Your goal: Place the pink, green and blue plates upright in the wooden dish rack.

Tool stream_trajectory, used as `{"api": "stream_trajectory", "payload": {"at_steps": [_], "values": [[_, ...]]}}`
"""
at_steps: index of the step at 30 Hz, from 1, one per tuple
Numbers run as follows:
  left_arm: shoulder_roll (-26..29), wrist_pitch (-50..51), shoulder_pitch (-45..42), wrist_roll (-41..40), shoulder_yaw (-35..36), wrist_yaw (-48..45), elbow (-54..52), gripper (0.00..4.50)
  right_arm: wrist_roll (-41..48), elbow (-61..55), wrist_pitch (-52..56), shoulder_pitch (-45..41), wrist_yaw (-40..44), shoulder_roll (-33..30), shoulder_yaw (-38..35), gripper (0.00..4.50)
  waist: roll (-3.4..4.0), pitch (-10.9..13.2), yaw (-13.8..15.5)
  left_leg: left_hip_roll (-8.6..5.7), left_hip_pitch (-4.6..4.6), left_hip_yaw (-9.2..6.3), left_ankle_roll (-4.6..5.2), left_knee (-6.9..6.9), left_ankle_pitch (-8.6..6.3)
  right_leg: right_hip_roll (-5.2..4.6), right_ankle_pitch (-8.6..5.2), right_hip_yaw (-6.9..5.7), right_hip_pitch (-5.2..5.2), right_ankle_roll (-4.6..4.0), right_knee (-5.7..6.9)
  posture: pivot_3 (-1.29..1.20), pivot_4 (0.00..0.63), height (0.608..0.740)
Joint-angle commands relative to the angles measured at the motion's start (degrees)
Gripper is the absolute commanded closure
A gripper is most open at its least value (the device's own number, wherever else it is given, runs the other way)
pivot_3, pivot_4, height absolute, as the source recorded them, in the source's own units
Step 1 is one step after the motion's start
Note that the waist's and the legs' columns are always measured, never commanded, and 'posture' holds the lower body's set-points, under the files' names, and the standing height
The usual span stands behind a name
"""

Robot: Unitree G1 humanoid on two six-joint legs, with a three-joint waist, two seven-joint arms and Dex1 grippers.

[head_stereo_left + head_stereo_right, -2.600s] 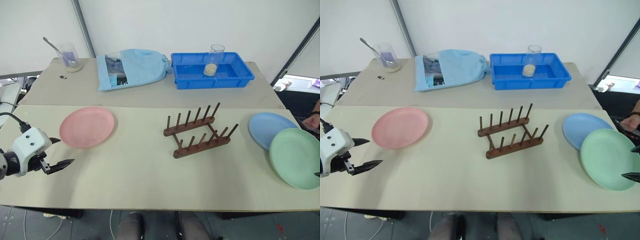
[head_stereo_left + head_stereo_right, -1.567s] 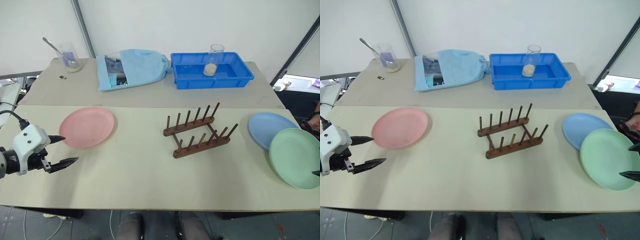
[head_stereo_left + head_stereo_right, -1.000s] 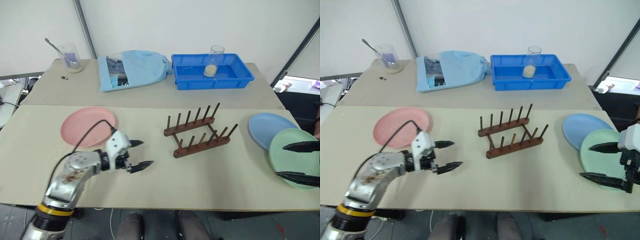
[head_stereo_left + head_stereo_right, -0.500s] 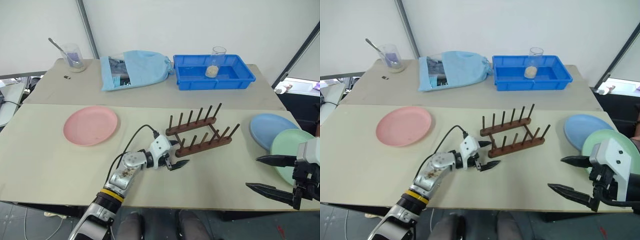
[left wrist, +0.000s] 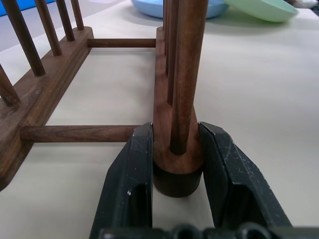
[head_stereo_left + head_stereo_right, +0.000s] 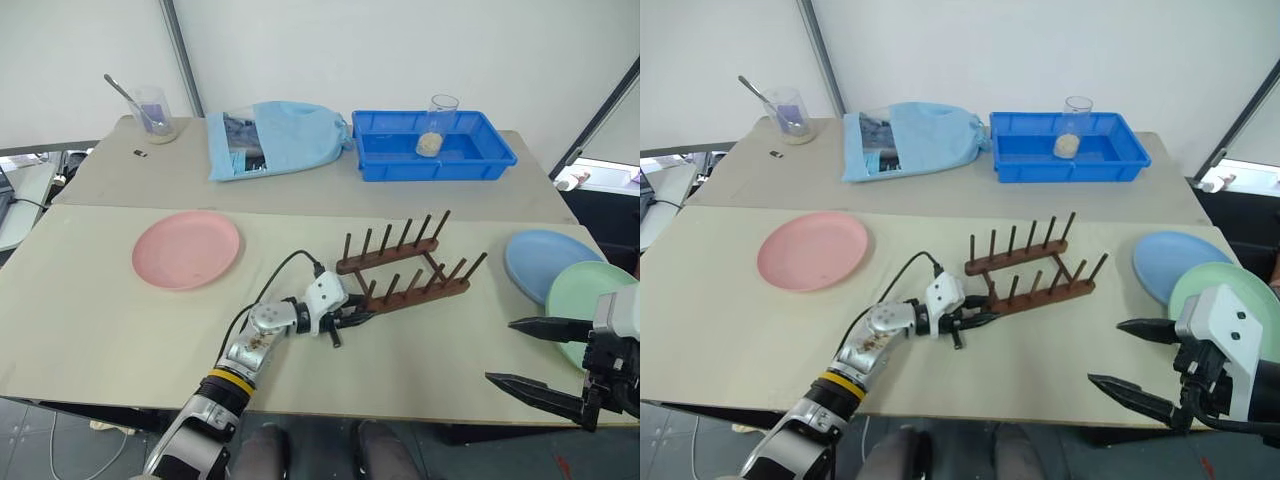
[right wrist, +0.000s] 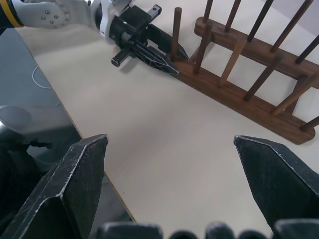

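The wooden dish rack [image 6: 405, 270] stands mid-table with its pegs up. My left gripper [image 6: 355, 315] is shut on the left end of its near rail; the left wrist view shows both fingers [image 5: 132, 184] pressed against the rail end [image 5: 177, 164]. The pink plate [image 6: 186, 250] lies flat to the left. The blue plate [image 6: 555, 265] lies at the right, with the green plate [image 6: 590, 300] overlapping its near edge. My right gripper [image 6: 500, 350] hangs open and holds nothing, near the table's front edge beside the green plate.
Along the back table stand a deep blue tray [image 6: 435, 158] holding a glass [image 6: 433, 125], a light blue cloth bag [image 6: 275, 135], and a glass with a spoon [image 6: 155, 112]. Bare tabletop lies between the pink plate and the rack.
My left arm swept from the table's left edge across to the rack, and its fingers closed on the near rail end. My right gripper came into view at the right, still open.
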Motion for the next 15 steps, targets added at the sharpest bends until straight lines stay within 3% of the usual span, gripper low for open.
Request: {"api": "stream_trajectory", "payload": {"at_steps": [1,6,15], "values": [[1.5,-2.6,-3.2,-0.3,-2.1,-8.6,1.2,3.64,3.1,-3.2,2.1,2.6,-0.7,0.3,-5.8,0.0,0.0,0.0,0.1,0.0,-0.02,-0.02,0.0,-0.01,0.0,0.0,-0.01,-0.01,-0.01,0.0,-0.01,0.0,0.15,0.74],[-0.7,-6.2,-9.6,0.4,-2.5,-14.2,8.8,3.64,2.6,-6.9,1.6,9.0,-1.1,3.0,-9.8,0.0,-0.01,0.0,0.5,-0.07,-0.11,-0.1,0.0,0.03,0.0,-0.02,-0.04,-0.01,0.04,0.05,-0.11,0.0,0.15,0.74],[-7.0,-9.9,-17.0,1.8,0.2,-11.9,22.6,3.64,2.6,-9.2,-2.7,14.6,-4.3,5.9,-8.5,0.0,-0.04,0.0,0.2,-0.15,-0.19,-0.28,0.0,0.04,0.0,-0.01,-0.07,0.0,0.13,0.13,-0.27,0.0,0.15,0.74]]}}
